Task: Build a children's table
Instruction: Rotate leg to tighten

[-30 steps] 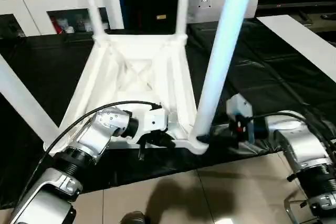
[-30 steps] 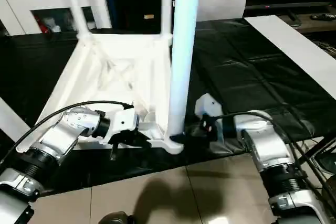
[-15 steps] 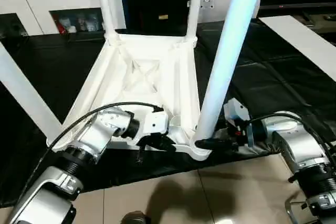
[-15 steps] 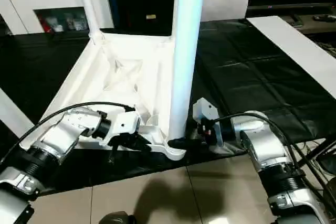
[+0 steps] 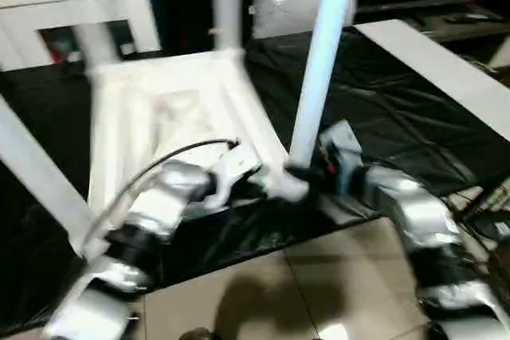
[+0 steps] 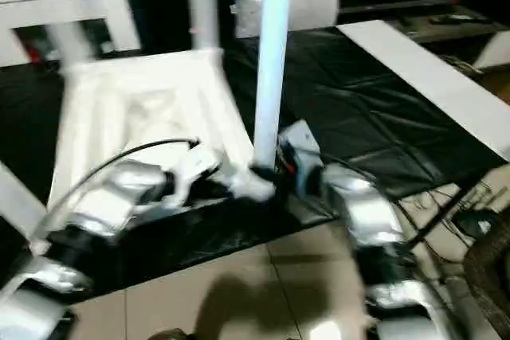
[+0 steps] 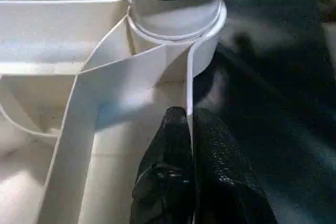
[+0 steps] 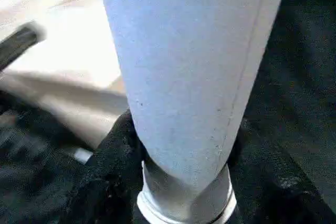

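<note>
The children's table (image 5: 171, 117) lies upside down on a black sheet (image 5: 398, 109), its ribbed underside facing up and its legs standing up out of the corner sockets. The near leg (image 5: 319, 61) rises from the corner socket (image 7: 176, 22) closest to the robot, and both grippers meet at that corner.

The right gripper (image 8: 181, 182) sits at the foot of this leg, one black finger (image 8: 113, 156) on each side of it, pressed against the white shaft just above the socket; it is closed around the leg at about half its spread. In the head views the leg stands directly in front of that gripper's wrist and leans slightly to the right.

The left gripper (image 7: 189, 129) comes in from the other side of the same corner. Its fingers are pinched nearly together on the thin upright rim wall (image 7: 190, 77) of the tabletop, the wall passing between them, with the socket just beyond the fingertips.

Farther from the hands, another leg (image 5: 227, 1) stands at the far corner. Beyond the table are a white cabinet (image 5: 72, 13) and a grey pillow (image 5: 291, 5); tiled floor (image 5: 319, 292) lies below the forearms.
</note>
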Motion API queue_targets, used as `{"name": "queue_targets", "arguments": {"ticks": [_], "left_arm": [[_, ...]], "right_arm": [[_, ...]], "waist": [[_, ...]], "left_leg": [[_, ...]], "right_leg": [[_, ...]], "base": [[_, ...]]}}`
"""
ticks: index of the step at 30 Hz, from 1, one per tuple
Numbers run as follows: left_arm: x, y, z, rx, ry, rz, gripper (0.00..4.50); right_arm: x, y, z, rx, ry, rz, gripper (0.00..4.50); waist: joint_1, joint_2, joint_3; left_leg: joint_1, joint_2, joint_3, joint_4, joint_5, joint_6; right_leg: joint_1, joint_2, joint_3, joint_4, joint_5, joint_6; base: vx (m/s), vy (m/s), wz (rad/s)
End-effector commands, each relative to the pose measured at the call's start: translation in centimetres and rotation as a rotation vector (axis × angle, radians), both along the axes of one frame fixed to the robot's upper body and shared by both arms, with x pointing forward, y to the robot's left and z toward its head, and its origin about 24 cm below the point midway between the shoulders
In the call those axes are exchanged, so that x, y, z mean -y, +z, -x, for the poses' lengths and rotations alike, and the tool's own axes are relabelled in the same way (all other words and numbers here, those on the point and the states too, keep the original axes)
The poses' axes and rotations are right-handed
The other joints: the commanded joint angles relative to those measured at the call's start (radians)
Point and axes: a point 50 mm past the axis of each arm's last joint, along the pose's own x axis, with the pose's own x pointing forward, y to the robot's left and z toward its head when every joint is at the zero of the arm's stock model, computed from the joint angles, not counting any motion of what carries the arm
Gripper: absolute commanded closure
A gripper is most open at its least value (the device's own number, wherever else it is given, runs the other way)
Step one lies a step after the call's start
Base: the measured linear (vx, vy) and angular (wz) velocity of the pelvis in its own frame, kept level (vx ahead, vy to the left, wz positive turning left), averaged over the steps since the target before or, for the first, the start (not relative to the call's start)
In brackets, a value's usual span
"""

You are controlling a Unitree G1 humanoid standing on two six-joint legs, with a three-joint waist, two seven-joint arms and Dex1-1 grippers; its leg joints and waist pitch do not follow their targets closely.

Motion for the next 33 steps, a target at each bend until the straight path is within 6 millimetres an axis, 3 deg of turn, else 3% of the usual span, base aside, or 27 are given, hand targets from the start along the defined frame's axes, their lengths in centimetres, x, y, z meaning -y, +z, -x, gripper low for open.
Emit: {"name": "queue_targets", "arguments": {"ticks": [1, 3, 6, 12, 13, 18, 23, 26, 33], "left_arm": [[3.6, 2.1, -0.6, 0.096, -0.004, 0.061, 4.5], [4.1, 2.1, -0.7, 0.109, 0.023, 0.063, 4.5], [5.4, 2.5, -0.7, 0.142, 0.058, 0.08, 4.5], [4.4, 2.0, -0.8, 0.148, 0.058, 0.03, 4.5], [3.1, 1.4, -0.7, 0.153, 0.02, -0.007, 4.5], [1.2, 0.5, -0.5, 0.119, -0.013, -0.032, 4.5], [0.1, 0.5, 0.2, 0.152, -0.186, -0.029, 4.5], [-0.6, 0.4, 0.4, 0.139, -0.252, -0.047, 4.5], [-2.0, 0.6, 1.3, 0.096, -0.515, -0.095, 4.5]], "right_arm": [[-3.8, -2.4, 0.9, -0.127, 0.028, -0.012, 2.59], [-4.1, -2.5, 0.8, -0.12, -0.002, -0.002, 2.59], [-4.6, -2.1, 0.3, -0.063, -0.056, -0.044, 1.9], [-3.6, -1.2, -0.1, 0.002, -0.07, -0.087, 1.4], [-2.4, -0.6, 0.2, 0.04, -0.02, -0.106, 1.37], [-0.2, -0.2, 1.0, 0.084, 0.114, -0.071, 0.9], [2.2, 0.4, 1.8, 0.102, 0.256, -0.035, 0.42], [3.1, 0.7, 2.3, 0.099, 0.341, 0.004, 0.1], [4.6, 1.0, 3.2, 0.037, 0.608, 0.088, 0.05]], "waist": [[0.009, -0.01, -0.05], [0.009, -0.008, -0.051], [0.01, -0.012, -0.054], [0.017, -0.007, -0.057], [0.021, -0.007, -0.057], [0.026, -0.009, -0.059], [0.031, -0.01, -0.058], [0.034, -0.01, -0.059], [0.047, -0.01, -0.062]], "left_leg": [[0.017, 0.075, -0.04, -0.08, -0.31, -0.014], [0.013, 0.075, -0.038, -0.08, -0.289, -0.005], [0.012, 0.078, -0.035, -0.081, -0.265, 0.007], [0.011, 0.079, -0.035, -0.08, -0.23, 0.028], [0.01, 0.078, -0.035, -0.079, -0.234, 0.039], [0.009, 0.079, -0.031, -0.075, -0.205, 0.057], [0.008, 0.081, -0.031, -0.073, -0.2, 0.077], [0.012, 0.084, -0.031, -0.075, -0.214, 0.07], [0.011, 0.087, -0.028, -0.07, -0.185, 0.088]], "right_leg": [[0.029, -0.092, 0.068, -0.116, -0.366, -0.16], [0.031, -0.088, 0.068, -0.112, -0.316, -0.166], [0.034, -0.086, 0.068, -0.106, -0.244, -0.177], [0.038, -0.086, 0.067, -0.1, -0.176, -0.188], [0.04, -0.087, 0.067, -0.103, -0.174, -0.183], [0.045, -0.087, 0.066, -0.098, -0.124, -0.193], [0.045, -0.087, 0.066, -0.097, -0.13, -0.204], [0.042, -0.086, 0.065, -0.097, -0.157, -0.205], [0.042, -0.088, 0.063, -0.088, -0.098, -0.231]], "base": [[0.0, 0.0, 0.0], [0.0, 0.0, 0.0], [0.0, 0.0, 0.0], [0.0, 0.0, 0.0], [0.0, 0.0, 0.0], [0.0, 0.0, 0.0], [0.0, 0.0, 0.0], [0.0, 0.0, 0.0], [0.0, 0.0, 0.0]]}}
